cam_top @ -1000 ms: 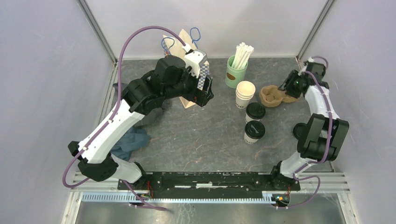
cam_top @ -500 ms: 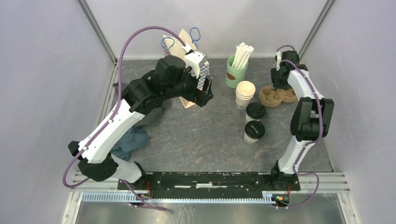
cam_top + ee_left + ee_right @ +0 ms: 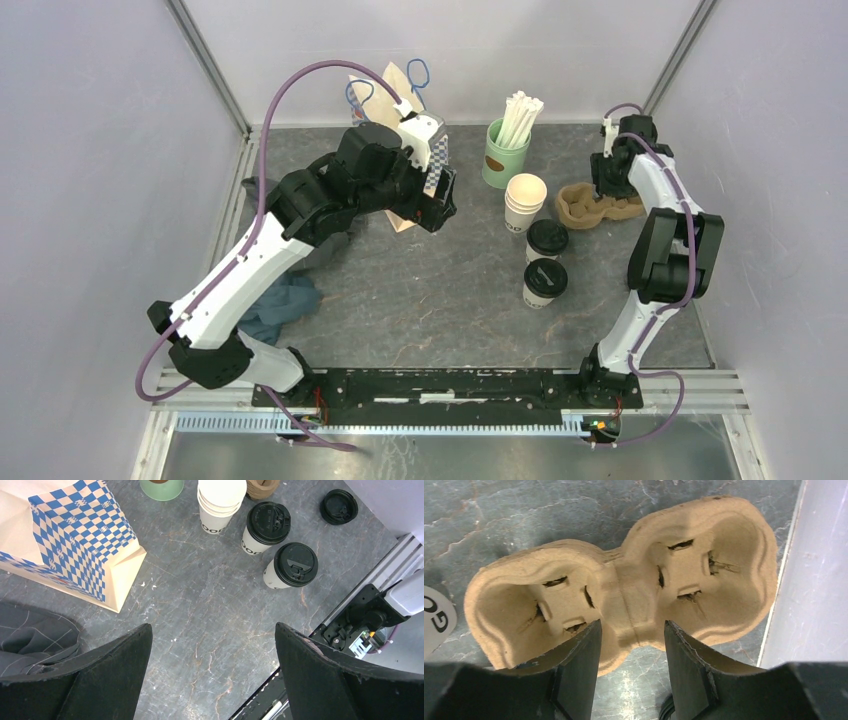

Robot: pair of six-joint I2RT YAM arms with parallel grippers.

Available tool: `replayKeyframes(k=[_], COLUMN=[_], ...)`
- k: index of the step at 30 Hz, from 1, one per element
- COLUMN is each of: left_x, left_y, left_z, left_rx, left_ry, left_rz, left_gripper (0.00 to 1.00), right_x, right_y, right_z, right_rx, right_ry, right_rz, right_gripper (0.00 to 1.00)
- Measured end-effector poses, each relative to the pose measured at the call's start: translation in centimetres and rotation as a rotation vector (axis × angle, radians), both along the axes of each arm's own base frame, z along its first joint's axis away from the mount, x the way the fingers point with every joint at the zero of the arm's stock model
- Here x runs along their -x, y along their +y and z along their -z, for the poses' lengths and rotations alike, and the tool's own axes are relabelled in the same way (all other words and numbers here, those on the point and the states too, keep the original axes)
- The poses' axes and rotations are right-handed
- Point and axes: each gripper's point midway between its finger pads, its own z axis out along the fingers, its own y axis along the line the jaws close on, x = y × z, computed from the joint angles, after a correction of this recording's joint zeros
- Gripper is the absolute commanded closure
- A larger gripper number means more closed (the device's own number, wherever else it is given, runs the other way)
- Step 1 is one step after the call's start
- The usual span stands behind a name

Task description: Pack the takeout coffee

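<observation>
The left claw (image 3: 212, 680) is held fully spread above the table (image 3: 200, 615), with nothing between its fingers; it hangs just beside the blue-checked paper bag (image 3: 75, 545), which stands toward the far left of the table.

The right claw (image 3: 633, 630) is positioned over the pulp carrier (image 3: 624, 590) near the far right corner; its fingers (image 3: 579, 665) are set partly apart, astride the narrow waist between the two cup wells; whether the waist is pinched cannot be told.

The takeout coffee is located on the table as two upright cups, right of centre: the far lidded cup (image 3: 547, 240) and the near lidded cup (image 3: 545, 282) (each white, with a round black lid fitted); the two stand close together, and both are apart from the carrier.

The far lidded cup is placed just in front of the stack of open white cups (image 3: 526, 203); behind that stack the green cup of straws (image 3: 507, 150) is found.

A loose black lid (image 3: 339, 507) is seen flat on the table in the left wrist view, to the right of the lidded cups; a dark cloth (image 3: 30, 635) lies beside the bag.
</observation>
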Motion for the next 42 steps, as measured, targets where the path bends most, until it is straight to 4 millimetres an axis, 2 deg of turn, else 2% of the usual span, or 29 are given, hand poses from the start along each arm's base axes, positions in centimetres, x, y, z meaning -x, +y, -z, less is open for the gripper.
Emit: replayKeyframes(k=[5,23,28,37,41,42], left_x=[0.0,0.0,0.0,0.0,0.0,0.0], left_y=[0.0,0.0,0.0,0.0,0.0,0.0], left_z=[0.1,0.1,0.1,0.1,0.1,0.1], left_rx=[-0.002,-0.003,-0.003,-0.003,-0.003,-0.003], left_ry=[0.000,0.000,0.000,0.000,0.000,0.000], left_rz=[-0.002,-0.002,-0.002,-0.002,-0.002,-0.002], left_gripper=[0.01,0.02,0.02,0.02,0.01,0.02], right_x=[-0.2,-0.7,-0.8,-1.3,-1.3,-1.3], right_y=[0.7,0.7,0.7,0.6,0.6,0.7], right_z=[0.0,1.0,1.0,0.4,0.4,0.4], right_rx=[-0.027,-0.036,-0.036,-0.033,-0.034,-0.034], right_ry=[-0.006,0.002,0.001,-0.015,-0.019,-0.019], right_rz=[-0.021,-0.024,-0.023,-0.023,-0.020,-0.020], right_gripper=[0.44,0.49,0.54,0.74,0.76,0.70])
